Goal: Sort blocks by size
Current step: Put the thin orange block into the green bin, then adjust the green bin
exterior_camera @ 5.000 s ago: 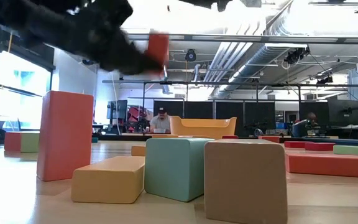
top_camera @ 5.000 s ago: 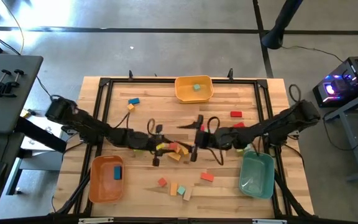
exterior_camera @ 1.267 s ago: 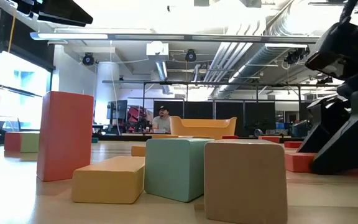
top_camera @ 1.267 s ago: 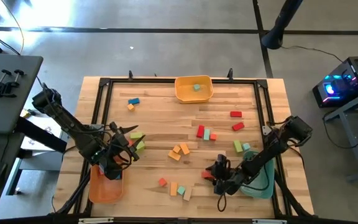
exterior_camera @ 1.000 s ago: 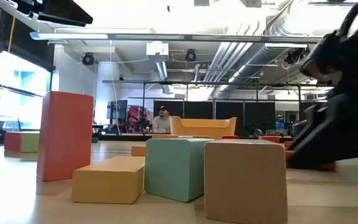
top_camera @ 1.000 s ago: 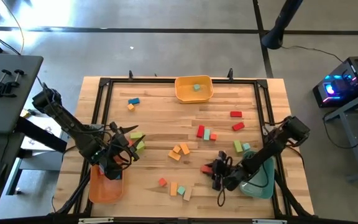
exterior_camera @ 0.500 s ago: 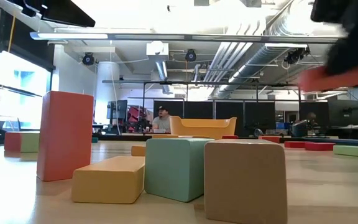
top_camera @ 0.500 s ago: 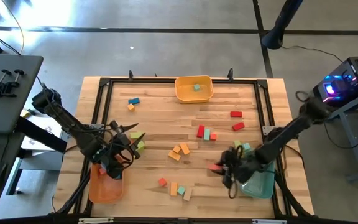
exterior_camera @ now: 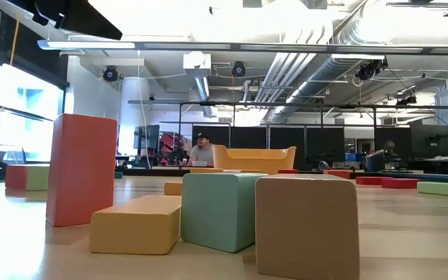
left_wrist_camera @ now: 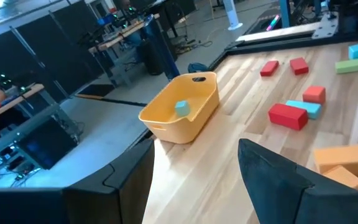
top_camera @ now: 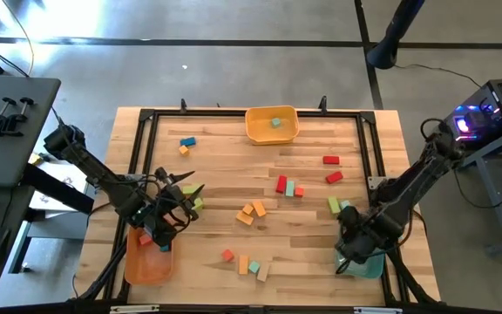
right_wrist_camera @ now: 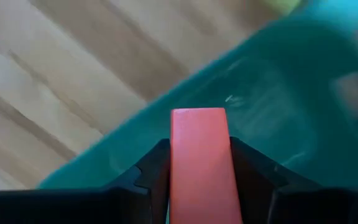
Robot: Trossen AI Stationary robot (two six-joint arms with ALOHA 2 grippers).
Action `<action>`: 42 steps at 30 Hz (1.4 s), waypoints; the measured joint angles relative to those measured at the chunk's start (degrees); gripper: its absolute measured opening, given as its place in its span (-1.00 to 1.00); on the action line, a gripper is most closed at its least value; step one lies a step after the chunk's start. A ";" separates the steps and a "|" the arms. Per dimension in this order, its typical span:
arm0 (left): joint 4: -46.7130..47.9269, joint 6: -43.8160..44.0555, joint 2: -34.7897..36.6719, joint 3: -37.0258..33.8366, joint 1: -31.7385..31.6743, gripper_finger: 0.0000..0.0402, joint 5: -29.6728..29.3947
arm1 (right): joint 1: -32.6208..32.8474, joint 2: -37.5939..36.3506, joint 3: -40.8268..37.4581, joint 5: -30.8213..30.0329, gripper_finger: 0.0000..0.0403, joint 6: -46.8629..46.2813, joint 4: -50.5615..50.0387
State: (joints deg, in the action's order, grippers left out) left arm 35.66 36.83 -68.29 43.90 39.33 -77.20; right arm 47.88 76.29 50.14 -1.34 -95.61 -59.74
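Wooden table [top_camera: 234, 187], no lettering readable; right claw [right_wrist_camera: 199, 163] grips a red block [right_wrist_camera: 199, 155] over the teal bin [right_wrist_camera: 291, 93], left claw [left_wrist_camera: 194, 180] hangs part open over the table near the green blocks.

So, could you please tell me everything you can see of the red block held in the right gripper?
The smooth, matte red rectangular block is clamped on its two long sides by the right gripper, one flat end pointing forward. It hangs over the teal-green plastic bin at the table's right front corner, touching only the fingers.
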 joint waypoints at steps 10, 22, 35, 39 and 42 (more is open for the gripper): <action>-0.04 -0.10 0.00 0.00 -0.53 0.08 -0.30 | 0.41 0.07 -10.93 2.27 -0.15 -2.50 13.83; -0.04 1.93 0.00 0.00 -0.74 0.08 0.05 | 1.75 -0.04 5.68 -18.27 -0.13 0.20 -6.67; -0.02 1.63 0.00 0.00 -0.74 0.08 0.12 | -12.73 -0.02 5.19 -37.04 -0.12 15.96 -3.59; 0.00 0.81 0.00 0.00 -0.90 0.08 0.01 | -18.93 -0.02 5.19 -33.57 -0.11 24.52 -1.62; 0.02 0.04 0.00 0.00 -1.68 0.08 0.01 | -23.64 0.12 5.19 -30.33 -0.03 30.47 0.41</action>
State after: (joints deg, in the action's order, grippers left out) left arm 35.68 36.88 -68.29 43.90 37.65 -77.19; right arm 24.23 76.41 55.33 -31.68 -65.13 -59.33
